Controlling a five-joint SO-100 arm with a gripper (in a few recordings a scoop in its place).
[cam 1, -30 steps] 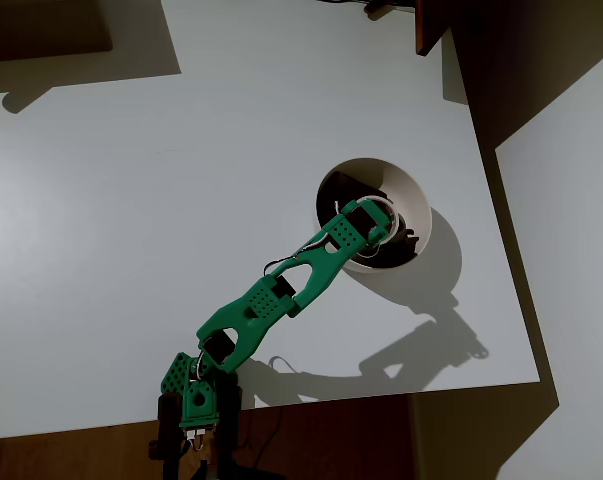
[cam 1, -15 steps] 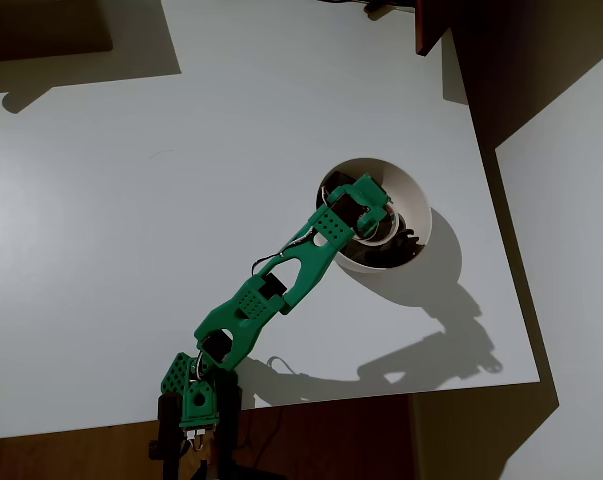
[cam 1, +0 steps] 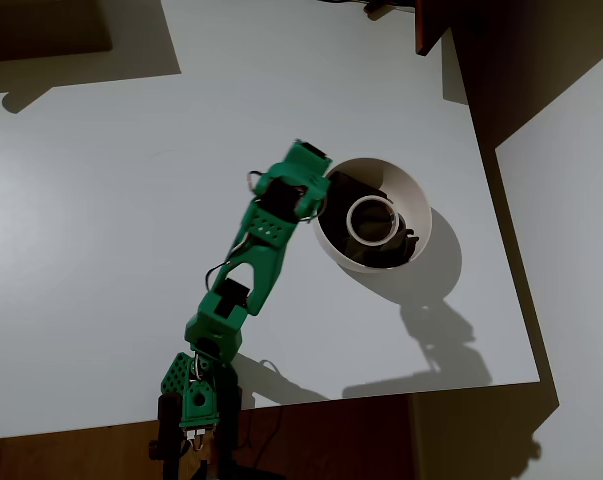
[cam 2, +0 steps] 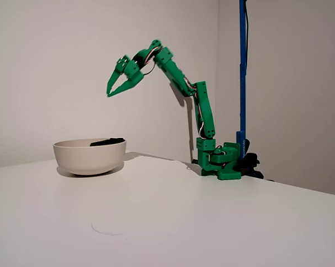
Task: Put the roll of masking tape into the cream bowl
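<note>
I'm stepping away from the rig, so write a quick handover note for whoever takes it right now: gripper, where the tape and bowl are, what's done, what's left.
Gripper: shut, holding nothing, raised well above the bowl in the fixed view.
Roll of masking tape: lying flat inside the cream bowl, free of the gripper.
Bowl: standing on the white table.
Done: tape is in the bowl.
Left: nothing on the placement; probably just bring the arm back to rest.

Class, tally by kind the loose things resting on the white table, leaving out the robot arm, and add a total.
Bowls: 1, the cream bowl
Tape rolls: 1, the roll of masking tape, lying inside the bowl
Dark objects: at least 1, lying inside the bowl
Total: at least 3
</note>
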